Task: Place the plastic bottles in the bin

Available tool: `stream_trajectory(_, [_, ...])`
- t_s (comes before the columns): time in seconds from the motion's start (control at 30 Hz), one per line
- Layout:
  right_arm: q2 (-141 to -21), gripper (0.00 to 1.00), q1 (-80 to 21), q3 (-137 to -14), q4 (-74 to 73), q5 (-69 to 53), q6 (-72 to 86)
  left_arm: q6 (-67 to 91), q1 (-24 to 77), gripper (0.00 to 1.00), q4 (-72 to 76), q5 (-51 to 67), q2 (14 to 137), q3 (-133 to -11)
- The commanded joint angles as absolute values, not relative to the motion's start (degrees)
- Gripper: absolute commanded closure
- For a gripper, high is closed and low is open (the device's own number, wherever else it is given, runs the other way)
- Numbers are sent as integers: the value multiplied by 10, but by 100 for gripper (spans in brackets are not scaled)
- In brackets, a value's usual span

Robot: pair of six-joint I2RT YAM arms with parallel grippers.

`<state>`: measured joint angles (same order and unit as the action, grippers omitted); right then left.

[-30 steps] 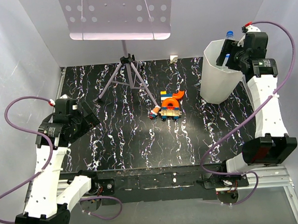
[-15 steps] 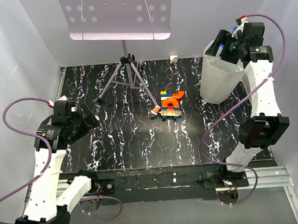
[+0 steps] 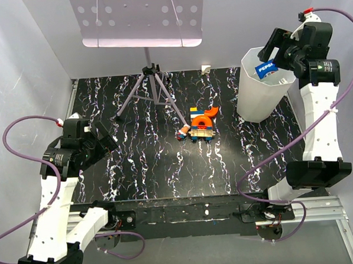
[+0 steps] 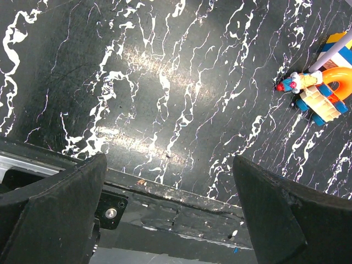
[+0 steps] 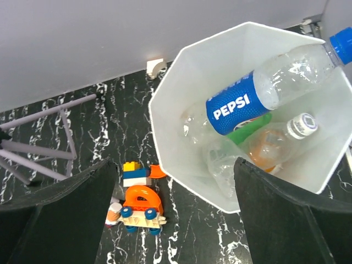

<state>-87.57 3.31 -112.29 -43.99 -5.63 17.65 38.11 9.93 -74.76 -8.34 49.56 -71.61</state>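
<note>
Right wrist: Pepsi bottle (image 5: 257,104) in bin (image 5: 204,61), below right tool (image 5: 174,168), jaws apart.

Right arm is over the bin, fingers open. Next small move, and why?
Probably lift the right gripper clear of the bin and pull back: its jaws stand open and empty, the Pepsi bottle lies inside over the orange bottle and green bottle, and toy blocks and a music stand show on the table.
</note>
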Motion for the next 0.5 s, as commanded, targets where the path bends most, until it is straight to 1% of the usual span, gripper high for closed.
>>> stream_trajectory(0.0, [-877, 7, 35, -1116, -461, 21, 165, 376, 100, 1, -744, -82, 493, -719])
stream_trajectory(0.13, [-871, 7, 33, -1143, -514, 32, 158, 374, 100, 1, -744, -79, 493, -717])
stream_trajectory(0.2, [-854, 7, 30, -1139, -538, 32, 157, 374, 99, 1, -739, -78, 497, -717])
stream_trajectory(0.23, [-841, 7, 26, -1131, -551, 51, 162, 374, 100, 0, -737, -77, 497, -719])
stream_trajectory(0.3, [-809, 6, 4, -1100, -569, 120, 176, 374, 100, 1, -728, -76, 500, -715])
stream_trajectory(0.37, [-758, 6, -32, -1050, -571, 161, 172, 370, 100, 1, -715, -70, 503, -710])
stream_trajectory(0.47, [-684, 6, -60, -969, -573, 152, 171, 366, 100, 0, -709, -62, 510, -717])
